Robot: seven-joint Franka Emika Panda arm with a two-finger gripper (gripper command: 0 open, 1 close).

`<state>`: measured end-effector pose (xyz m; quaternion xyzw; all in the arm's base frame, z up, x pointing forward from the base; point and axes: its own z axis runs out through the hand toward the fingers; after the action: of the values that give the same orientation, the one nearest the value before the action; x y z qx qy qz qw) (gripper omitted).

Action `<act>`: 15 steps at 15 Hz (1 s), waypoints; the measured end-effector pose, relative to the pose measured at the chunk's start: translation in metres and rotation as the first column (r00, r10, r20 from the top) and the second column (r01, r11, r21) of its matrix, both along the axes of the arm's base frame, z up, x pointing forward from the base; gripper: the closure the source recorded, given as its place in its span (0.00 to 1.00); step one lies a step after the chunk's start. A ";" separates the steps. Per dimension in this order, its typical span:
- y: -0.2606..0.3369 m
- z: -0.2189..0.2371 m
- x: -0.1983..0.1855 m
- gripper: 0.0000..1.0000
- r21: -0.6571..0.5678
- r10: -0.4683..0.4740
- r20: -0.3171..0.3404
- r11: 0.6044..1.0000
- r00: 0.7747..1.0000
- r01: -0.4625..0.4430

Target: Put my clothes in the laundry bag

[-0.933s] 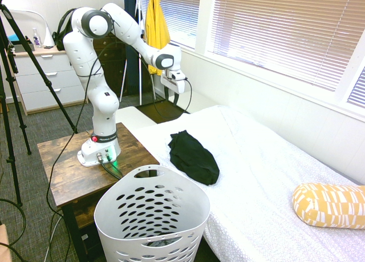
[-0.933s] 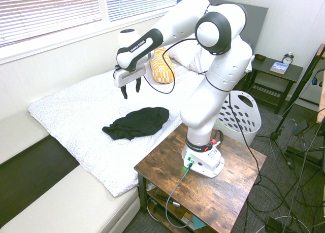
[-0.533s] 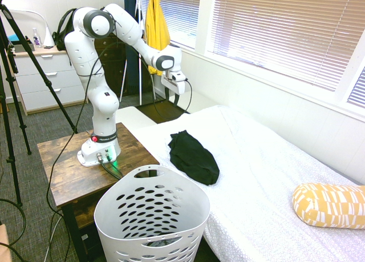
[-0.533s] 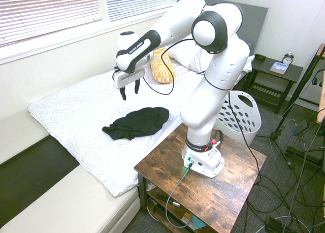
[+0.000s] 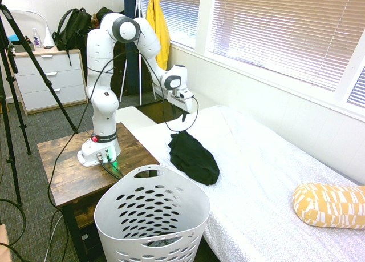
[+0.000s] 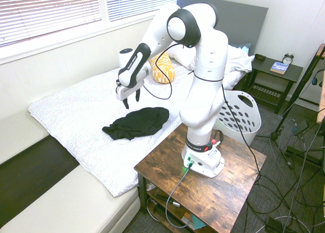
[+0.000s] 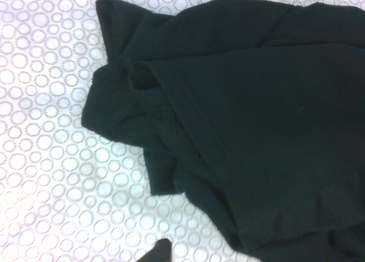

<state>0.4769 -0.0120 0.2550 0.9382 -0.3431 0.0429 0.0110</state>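
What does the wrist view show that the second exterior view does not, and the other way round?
Only the wrist view shows the circle print on the bed cover. Only the second exterior view shows the open gripper above the bed, the white laundry basket and the wooden side table. Both show the crumpled black garment.

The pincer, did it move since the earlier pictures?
Yes. The pincer has come down toward the black garment on the bed, and hangs open well above it.
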 end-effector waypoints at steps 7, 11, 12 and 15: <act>-0.040 -0.081 0.051 0.00 0.036 0.084 -0.022 0.996 0.996 -0.083; -0.057 -0.110 0.069 0.00 0.068 0.188 -0.096 0.981 0.978 -0.182; -0.061 -0.117 0.074 0.00 0.064 0.198 -0.107 0.979 0.974 -0.192; -0.058 -0.146 0.086 0.00 0.067 0.211 -0.134 0.977 0.968 -0.204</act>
<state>0.5626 -0.0702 0.1094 0.9696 -0.2426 -0.0312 0.0057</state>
